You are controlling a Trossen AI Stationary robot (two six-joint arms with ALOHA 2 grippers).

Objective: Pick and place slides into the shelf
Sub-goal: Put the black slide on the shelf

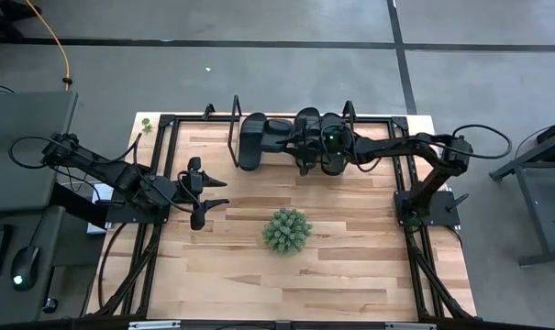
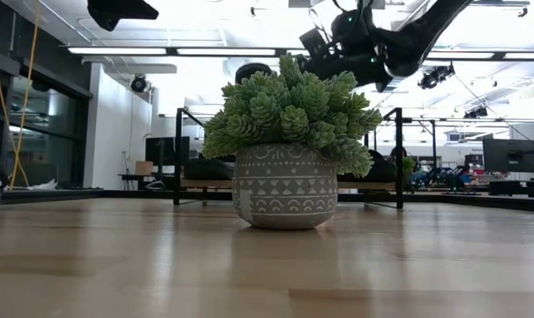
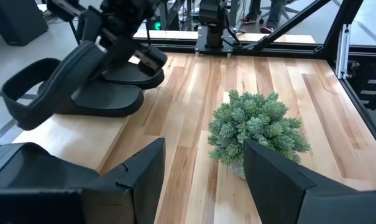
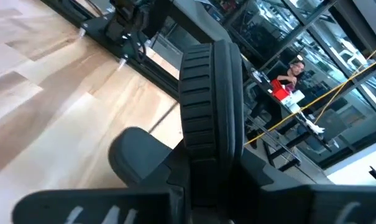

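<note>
My right gripper reaches in from the table's right over the shelf at the far edge and is shut on a black slide. The left wrist view shows this slide raised and tilted. Two other slides lie sole-down on the shelf's plank below it. More dark slides sit under the right arm and are partly hidden. My left gripper hovers open over the table's left half, pointing right toward the green plant. It holds nothing. My right gripper pinches the heel end of the slide's ribbed sole between its two fingers, with the sole running forward out of the jaws. The fingers come roughly level from the table's right side. The slide is lifted clear above the shelf board and tilted.
The spiky green plant in its grey patterned pot stands mid-table, in front of the shelf. Black frame rails run along the table's left, right and far sides. Bare wood lies toward the near edge. A person in dark clothes is far off in the room.
</note>
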